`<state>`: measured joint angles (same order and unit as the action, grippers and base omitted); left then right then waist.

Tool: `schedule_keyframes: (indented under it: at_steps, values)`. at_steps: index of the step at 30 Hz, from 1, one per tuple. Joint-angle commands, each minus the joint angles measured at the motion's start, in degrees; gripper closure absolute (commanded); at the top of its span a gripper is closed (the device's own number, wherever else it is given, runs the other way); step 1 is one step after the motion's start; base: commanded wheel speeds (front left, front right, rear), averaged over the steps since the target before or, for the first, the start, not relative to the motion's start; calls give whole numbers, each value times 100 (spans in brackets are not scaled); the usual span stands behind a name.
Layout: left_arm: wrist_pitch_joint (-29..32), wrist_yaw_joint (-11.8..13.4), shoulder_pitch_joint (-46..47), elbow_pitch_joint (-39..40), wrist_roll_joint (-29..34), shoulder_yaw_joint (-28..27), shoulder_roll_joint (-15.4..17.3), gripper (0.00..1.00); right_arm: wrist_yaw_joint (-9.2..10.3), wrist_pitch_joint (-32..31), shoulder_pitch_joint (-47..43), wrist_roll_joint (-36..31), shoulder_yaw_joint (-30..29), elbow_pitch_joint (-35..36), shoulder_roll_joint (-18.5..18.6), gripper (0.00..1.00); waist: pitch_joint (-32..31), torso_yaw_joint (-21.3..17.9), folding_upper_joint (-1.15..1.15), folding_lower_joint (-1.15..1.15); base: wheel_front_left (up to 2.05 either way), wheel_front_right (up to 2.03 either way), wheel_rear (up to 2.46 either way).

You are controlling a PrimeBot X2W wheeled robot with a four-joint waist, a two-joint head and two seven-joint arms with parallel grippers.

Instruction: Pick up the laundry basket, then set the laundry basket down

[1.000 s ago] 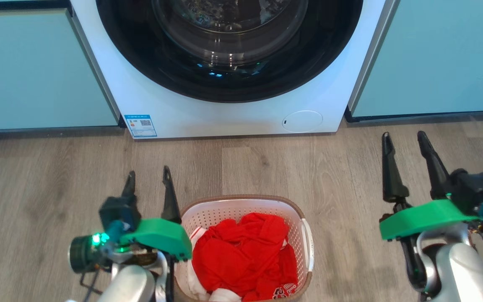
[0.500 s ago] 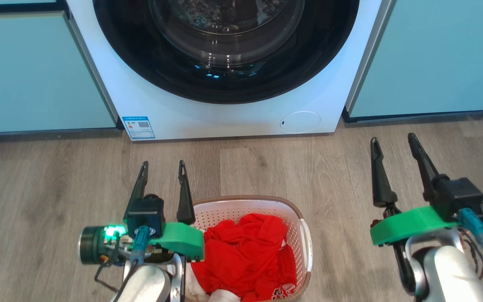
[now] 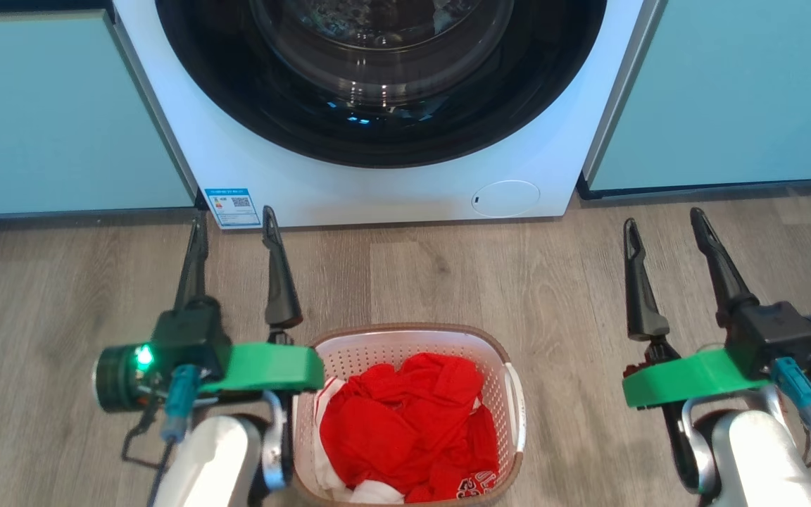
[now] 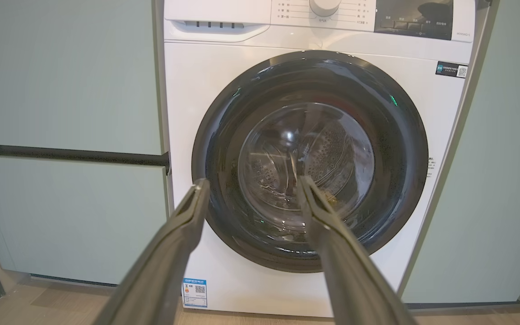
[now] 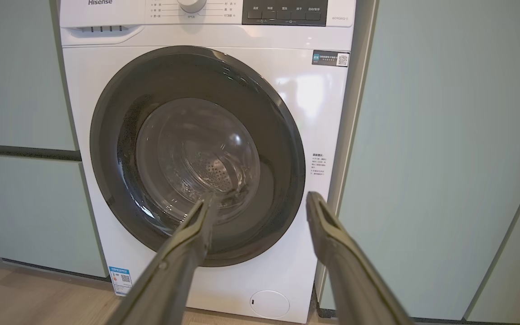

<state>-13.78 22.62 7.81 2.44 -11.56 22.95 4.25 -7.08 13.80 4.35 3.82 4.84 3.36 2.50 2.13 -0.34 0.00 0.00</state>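
Head view, left gripper (image 3: 233, 213) fingers wide, empty, right gripper (image 3: 664, 216) same, white perforated brown-rimmed plastic laundry basket (image 3: 377, 355) on wooden floor (image 3: 448, 267) between them, nearer left.

the laundry basket (image 3: 405, 329) is sitting on the floor (image 3: 490, 282) at the lower middle of the frame, with clothes (image 3: 405, 422) lying in it. the washer (image 3: 391, 190) is standing behind it at top centre, between the left cabinet (image 3: 60, 113) and the right cabinet (image 3: 729, 91). the left gripper (image 3: 233, 215) is hanging just left of the basket, and the right gripper (image 3: 663, 217) well apart at its right.
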Motion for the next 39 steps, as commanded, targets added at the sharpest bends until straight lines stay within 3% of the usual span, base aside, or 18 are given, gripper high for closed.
schedule_keyframes:
  at_steps: [1,9,18,25,31,39]
  values:
    - [-97,-145,64,174,226,-365,-57,0,-40,95,119,-157,70,152,38,0,-1,14,0,0,0,0,0]
    - [-122,-791,-193,-376,128,-712,-132,0,-41,119,-12,-17,27,-240,38,0,-10,30,0,0,0,0,0]
    - [-122,-943,-216,-870,-96,-734,-136,0,-41,119,-33,216,44,-652,38,0,-25,15,0,0,0,0,0]
    - [-122,-1006,-192,-951,-9,-710,-136,0,-41,119,-2,168,40,-645,38,0,-37,-6,0,0,0,0,0]
    - [-122,-1256,-177,-1072,-5,-655,-136,0,-41,119,1,141,60,-630,38,0,-41,-8,0,0,0,0,0]
    - [-122,-1325,-176,-1172,-101,-665,-136,0,-41,119,5,127,65,-609,38,0,-15,-1,0,0,0,0,0]
